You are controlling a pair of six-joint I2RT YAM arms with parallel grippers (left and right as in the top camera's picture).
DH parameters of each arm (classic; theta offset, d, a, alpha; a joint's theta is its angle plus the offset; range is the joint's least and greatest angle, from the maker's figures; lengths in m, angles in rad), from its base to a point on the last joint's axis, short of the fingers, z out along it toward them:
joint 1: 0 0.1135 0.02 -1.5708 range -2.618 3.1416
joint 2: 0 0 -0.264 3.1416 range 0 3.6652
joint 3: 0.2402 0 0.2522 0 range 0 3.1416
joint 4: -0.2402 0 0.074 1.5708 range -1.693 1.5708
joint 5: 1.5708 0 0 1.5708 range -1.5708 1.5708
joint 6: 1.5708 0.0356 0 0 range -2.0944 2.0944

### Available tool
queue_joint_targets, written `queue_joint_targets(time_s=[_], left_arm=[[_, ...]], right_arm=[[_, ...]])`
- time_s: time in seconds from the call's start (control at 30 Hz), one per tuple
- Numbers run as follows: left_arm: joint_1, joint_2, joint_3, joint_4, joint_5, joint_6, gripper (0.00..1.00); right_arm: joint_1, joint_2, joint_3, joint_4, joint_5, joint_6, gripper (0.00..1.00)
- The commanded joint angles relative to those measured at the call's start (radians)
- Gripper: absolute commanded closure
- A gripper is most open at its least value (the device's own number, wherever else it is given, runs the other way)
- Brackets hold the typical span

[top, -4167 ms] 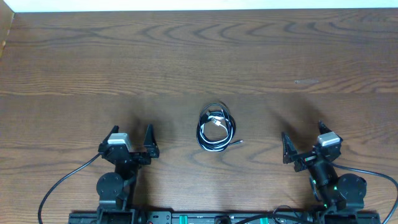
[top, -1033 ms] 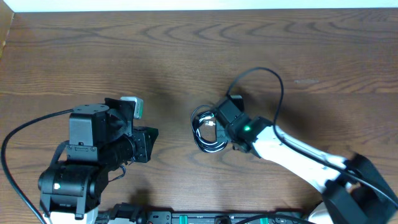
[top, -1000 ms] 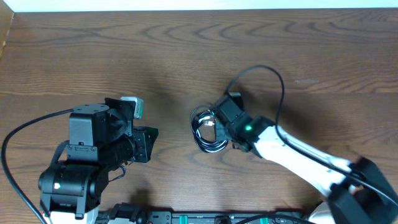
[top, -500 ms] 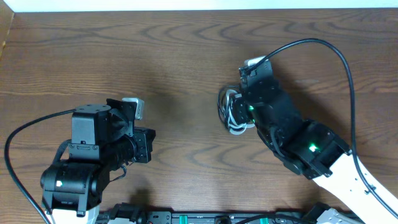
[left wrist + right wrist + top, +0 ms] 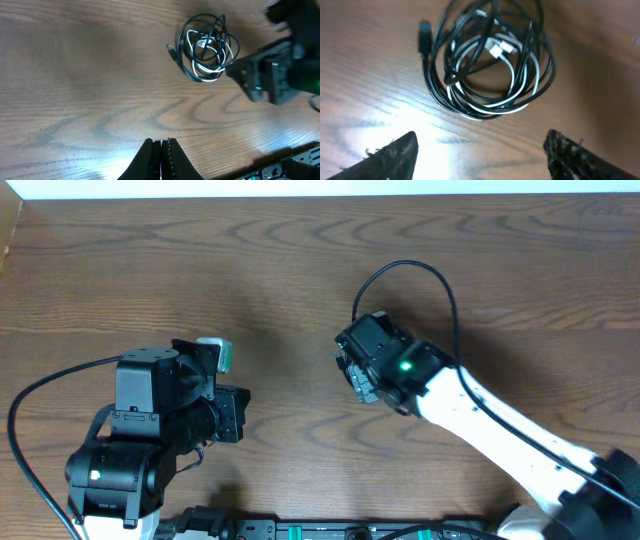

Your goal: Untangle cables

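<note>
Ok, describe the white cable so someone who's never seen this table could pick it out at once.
On the brown wooden table lies one small coil of cables, flat on the wood. Threaded through its loops is the white cable, its pale plug end near the coil's middle; every other cord in the coil is black.

The left arm [image 5: 140,430] is sitting bunched up close to its base on the near left side, with its wrist facing toward the right. The left gripper [image 5: 160,150] is pressing its two fingers flat together, tips touching. The right arm [image 5: 480,420] is stretching out long from the near right corner toward the middle, its white forearm slanting. The right gripper [image 5: 481,136] is pointing downward, its jaws standing wide apart.
</note>
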Motion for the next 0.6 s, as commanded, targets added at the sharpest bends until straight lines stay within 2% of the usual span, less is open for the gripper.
queue_joint_targets(time_s=[0.0,0.13,0.37,0.47,0.5,0.57], left_arm=[[-0.002,-0.001,-0.007,-0.008,0.002,0.014,0.92],[-0.002,-0.001,-0.007,-0.018,0.002,0.014,0.92],[-0.002,-0.001,-0.007,-0.022,0.002,0.014,0.92],[-0.002,-0.001,-0.007,-0.023,0.002,0.014,0.92],[-0.002,-0.001,-0.007,-0.025,0.002,0.014,0.92],[-0.002,-0.001,-0.007,-0.025,0.002,0.014,0.92]], right_arm=[[0.006,0.089,-0.005,0.000,0.063,0.231,0.27],[-0.005,0.147,-0.005,0.000,0.097,0.399,0.38],[-0.023,0.200,-0.005,0.023,0.109,0.740,0.38],[-0.023,0.204,-0.010,0.072,0.109,0.783,0.39],[-0.023,0.206,-0.018,0.112,0.109,0.786,0.51],[-0.023,0.207,-0.026,0.140,0.110,0.785,0.54]])
